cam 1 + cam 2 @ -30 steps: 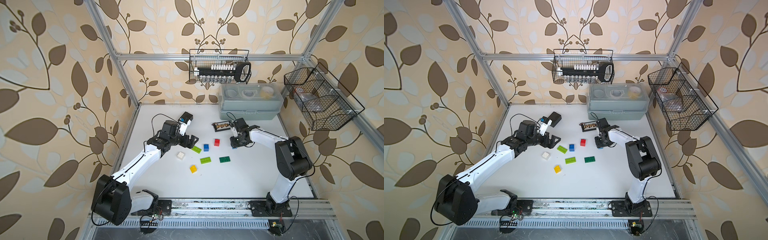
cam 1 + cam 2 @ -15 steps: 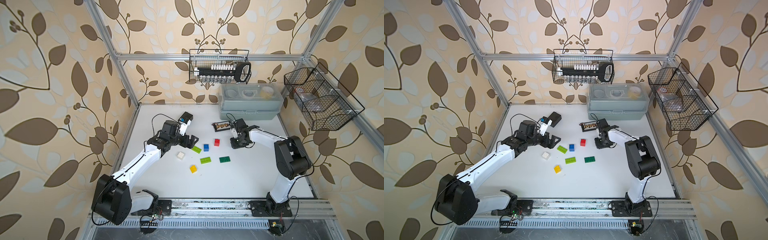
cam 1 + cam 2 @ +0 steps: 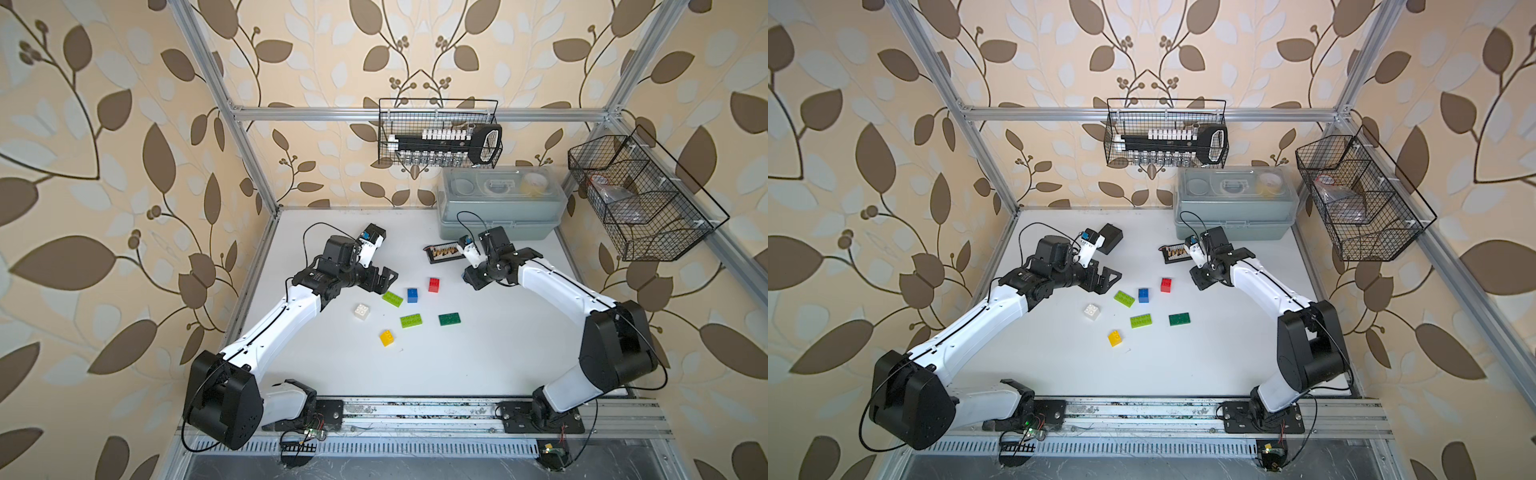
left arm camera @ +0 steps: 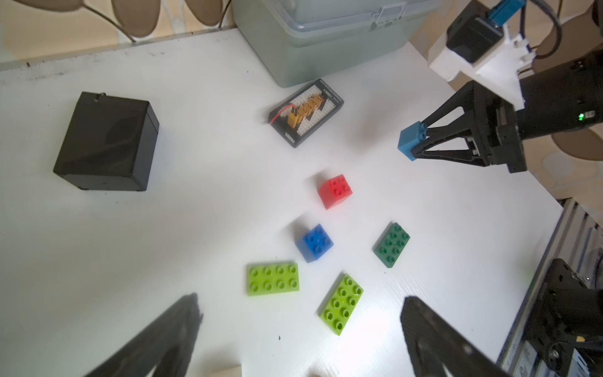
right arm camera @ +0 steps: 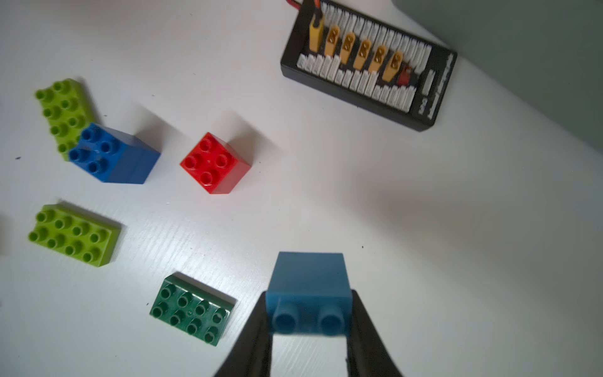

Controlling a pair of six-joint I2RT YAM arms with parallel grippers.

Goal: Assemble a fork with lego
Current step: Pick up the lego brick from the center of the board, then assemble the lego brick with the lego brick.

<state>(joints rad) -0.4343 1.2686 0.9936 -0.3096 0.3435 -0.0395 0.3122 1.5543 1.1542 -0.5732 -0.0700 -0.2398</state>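
My right gripper [image 5: 308,315] is shut on a light-blue lego brick [image 5: 308,280], held well above the table with its studs toward the wrist camera; the left wrist view shows the same brick [image 4: 409,143]. On the table in a top view lie loose red [image 3: 434,285], blue [image 3: 412,294], white [image 3: 361,311], yellow [image 3: 387,338] and dark-green [image 3: 449,319] bricks and two lime ones [image 3: 392,298] [image 3: 411,320]. My left gripper [image 3: 384,279] stands open and holds nothing, just left of the nearer lime brick. No fork is in view.
A black box [image 4: 104,140] sits at the back left behind my left wrist. A small black tray of brown connectors [image 3: 444,252] lies beside my right gripper, in front of a grey-green toolbox [image 3: 498,208]. Wire baskets [image 3: 640,199] hang on the back and right walls.
My right gripper has shut on the light-blue brick and risen. The left arm has not visibly moved.
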